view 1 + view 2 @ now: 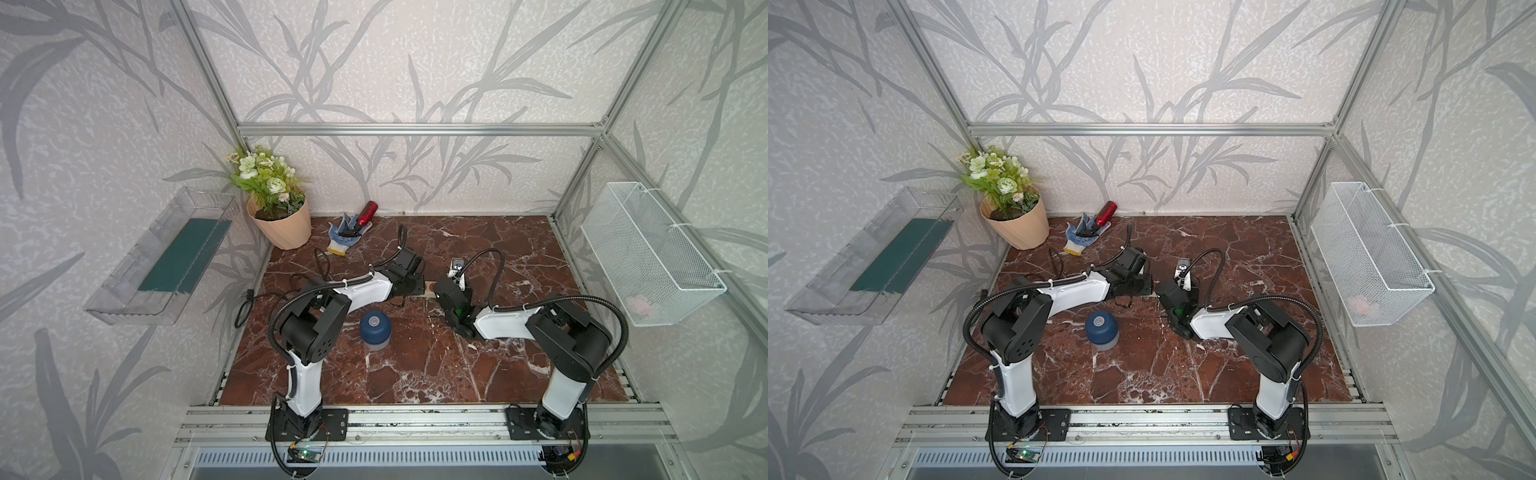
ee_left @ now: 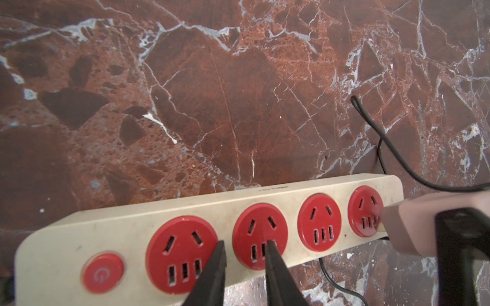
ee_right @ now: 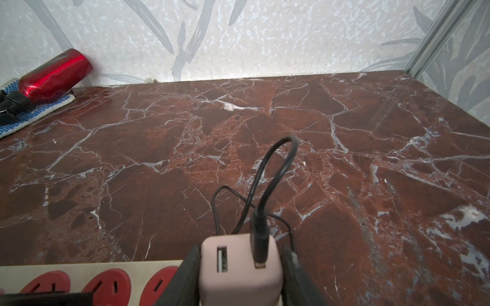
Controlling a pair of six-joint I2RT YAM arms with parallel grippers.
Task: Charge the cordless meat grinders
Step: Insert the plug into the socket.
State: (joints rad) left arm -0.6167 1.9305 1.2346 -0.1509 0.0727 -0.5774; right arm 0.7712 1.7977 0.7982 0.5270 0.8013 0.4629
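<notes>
Cordless meat grinder point(image 1: 376, 330) stands upright on the red-brown marble-patterned tabletop point(image 1: 419, 374). Its long axis is vertical and the round grey button faces up. A dark blue dome sits over a translucent pale cup. It stands nearer the front than the cream power strip point(image 2: 119, 227), clear of both claws.

Left gripper point(image 2: 246, 245): black tapered fingers partly spread, tips on the strip, nothing between them.

Right gripper point(image 3: 241, 249): pinching a pale pink squarish USB charger point(image 3: 233, 286) at the strip's end socket, with a thin black cable point(image 3: 278, 159) plugged in.
</notes>
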